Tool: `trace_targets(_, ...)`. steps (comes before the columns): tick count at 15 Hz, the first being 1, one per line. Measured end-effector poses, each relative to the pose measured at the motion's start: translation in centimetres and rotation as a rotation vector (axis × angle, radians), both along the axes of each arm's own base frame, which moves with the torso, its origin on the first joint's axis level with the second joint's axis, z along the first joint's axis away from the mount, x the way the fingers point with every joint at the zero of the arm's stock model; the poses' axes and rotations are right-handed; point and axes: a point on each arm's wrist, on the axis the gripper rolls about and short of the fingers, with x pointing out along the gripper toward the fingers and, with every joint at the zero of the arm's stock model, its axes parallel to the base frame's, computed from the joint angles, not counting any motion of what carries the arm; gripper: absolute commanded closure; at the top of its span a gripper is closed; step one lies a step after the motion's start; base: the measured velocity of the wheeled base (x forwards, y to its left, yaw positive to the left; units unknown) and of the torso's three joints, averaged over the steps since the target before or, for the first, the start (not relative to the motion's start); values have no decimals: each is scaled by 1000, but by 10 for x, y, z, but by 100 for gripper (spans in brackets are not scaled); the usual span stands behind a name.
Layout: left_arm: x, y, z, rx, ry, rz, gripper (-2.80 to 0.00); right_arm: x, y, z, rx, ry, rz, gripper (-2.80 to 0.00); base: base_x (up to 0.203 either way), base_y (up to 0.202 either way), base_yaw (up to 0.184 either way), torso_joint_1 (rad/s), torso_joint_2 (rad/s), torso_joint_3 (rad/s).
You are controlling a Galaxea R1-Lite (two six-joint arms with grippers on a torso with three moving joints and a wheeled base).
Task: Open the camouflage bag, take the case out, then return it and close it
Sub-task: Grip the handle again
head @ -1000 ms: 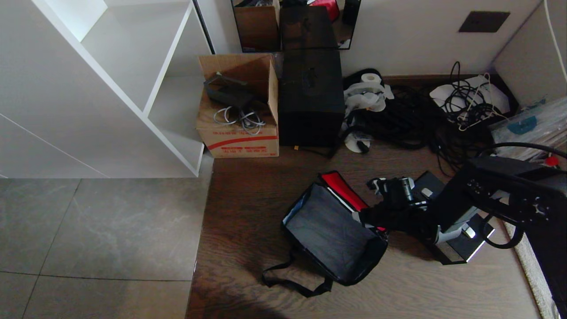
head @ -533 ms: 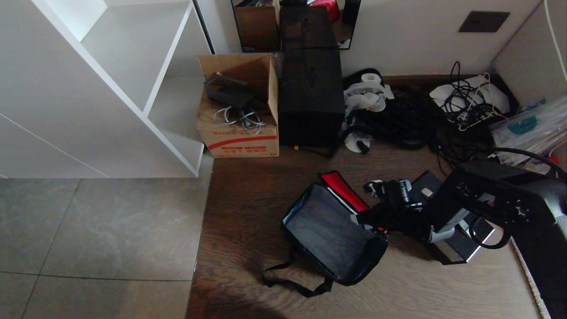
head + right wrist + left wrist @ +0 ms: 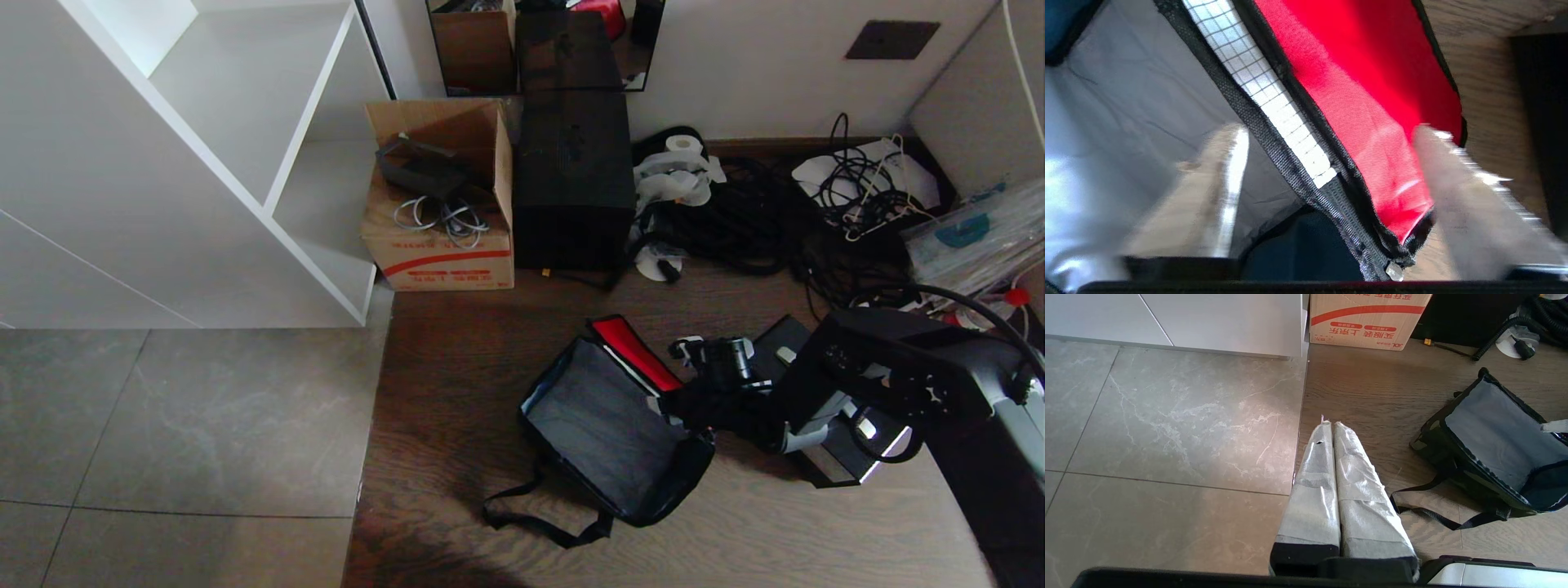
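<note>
- Your right gripper [image 3: 1327, 171] has its two taped fingers [image 3: 1216, 179] spread wide, one over the grey lining inside the bag and the other over the red lining of the lid, so they straddle the bag's near rim and its zipper track [image 3: 1298, 175]. Nothing is pinched between them; the fabric lies in the gap without being clamped.
- In the head view that same right gripper [image 3: 665, 402] sits at the bag's right-hand edge, low over the wooden floor [image 3: 457, 384], with the arm reaching in from the right.
- The camouflage bag [image 3: 608, 433] lies open on the floor, its red-lined lid [image 3: 633, 351] folded back towards the wall and its grey interior bare. You can take the opening step as done.
- The case [image 3: 841, 457] lies flat on the floor just beside the bag on its right, largely hidden under your right arm. So the removal looks done as well, and the case is out and set down.
- Still ahead, by my reading: the case has to go back into the bag, and the lid then has to be brought over and zipped. Whether the spread fingers at the rim are meant to hold the mouth open or to start on the lid, I cannot tell.
- Your left gripper [image 3: 1329, 426] is parked clear of the work, its fingers pressed together with nothing in them, hanging above the seam where the grey tile [image 3: 1167, 428] meets the wood, with the bag well off to one side.
- The bag's black shoulder strap [image 3: 539, 518] trails loose on the floor in front of it; I would watch that it does not snag when the case returns.
</note>
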Motion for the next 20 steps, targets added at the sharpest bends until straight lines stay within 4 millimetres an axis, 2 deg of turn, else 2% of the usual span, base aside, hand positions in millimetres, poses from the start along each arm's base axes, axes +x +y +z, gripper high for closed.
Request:
trace_targets(11, 0, 0, 0, 0, 0, 0, 0, -1, 0, 0, -2, 6, -4, 0, 0, 0, 0, 0, 0, 0)
trace_targets(13, 0, 0, 0, 0, 0, 0, 0, -1, -11, 2, -3, 7, -29, 0, 0, 0, 0, 0, 0, 0)
trace_targets(18, 0, 0, 0, 0, 0, 0, 0, -4, -50, 10, -15, 23, -134, 0, 0, 0, 0, 0, 0, 0)
trace_targets(19, 0, 0, 0, 0, 0, 0, 0, -6, -52, 10, -16, 27, -139, -280, 0, 0, 0, 0, 0, 0)
trace_targets(20, 0, 0, 0, 0, 0, 0, 0, -8, -51, 10, -12, 35, -140, -280, 0, 0, 0, 0, 0, 0)
